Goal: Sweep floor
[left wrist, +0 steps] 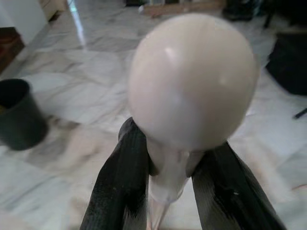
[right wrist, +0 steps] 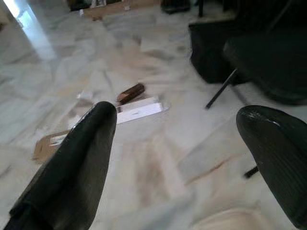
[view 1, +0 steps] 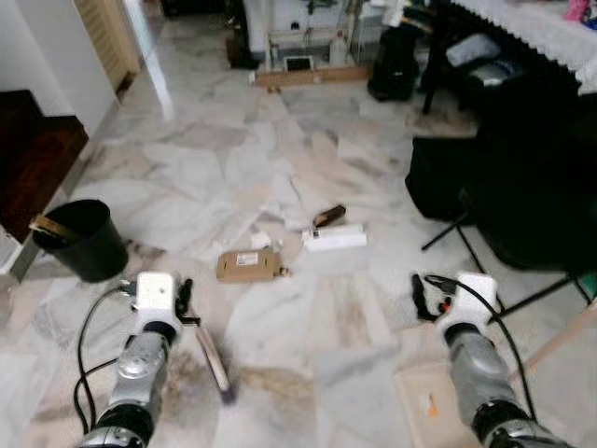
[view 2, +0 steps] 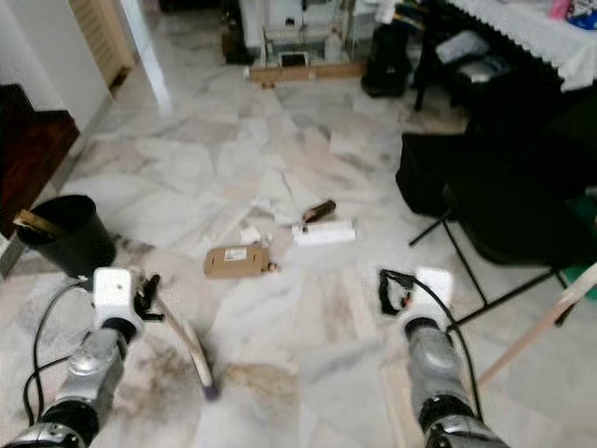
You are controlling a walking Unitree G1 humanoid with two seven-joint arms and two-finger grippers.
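My left gripper (view 1: 187, 301) is shut on a cream stick-like handle (view 1: 213, 357) that slants down over the floor near my left side. In the left wrist view the handle's rounded cream end (left wrist: 192, 81) sits between the two black fingers (left wrist: 120, 187). My right gripper (view 1: 424, 295) hangs open and holds nothing; its fingers (right wrist: 76, 163) stand wide apart above the marble. Litter lies ahead on the floor: a flat brown cardboard piece (view 1: 248, 265), a white box (view 1: 334, 239), a small brown item (view 1: 328, 216) and crumpled paper (view 1: 259, 240).
A black bucket (view 1: 82, 240) stands at the left near a dark wooden step (view 1: 33, 154). Black chairs (view 1: 522, 187) and a table with a white cloth (view 1: 546, 33) crowd the right side. A beige flat thing (view 1: 424, 401) lies by my right arm, with a wooden stick (view 1: 564, 341) beside it.
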